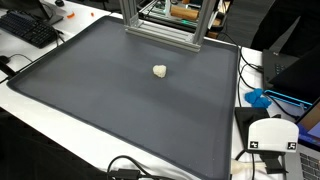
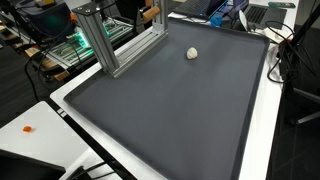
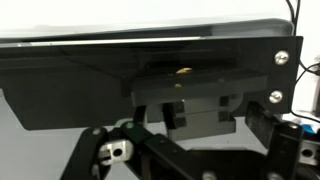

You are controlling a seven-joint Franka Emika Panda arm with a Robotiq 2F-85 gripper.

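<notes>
I see white lump on grey mat | well clear of gripper | can't tell how open it is

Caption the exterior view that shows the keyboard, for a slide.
Small pale lump resting on a dark grey mat, near an aluminium frame, keyboard beyond the mat's corner.

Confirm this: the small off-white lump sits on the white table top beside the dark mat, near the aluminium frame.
Not quite. The off-white lump lies on the dark mat itself, not on the white table top beside it. Both exterior views show mat all around it. It is near the aluminium frame, as you say.
</notes>
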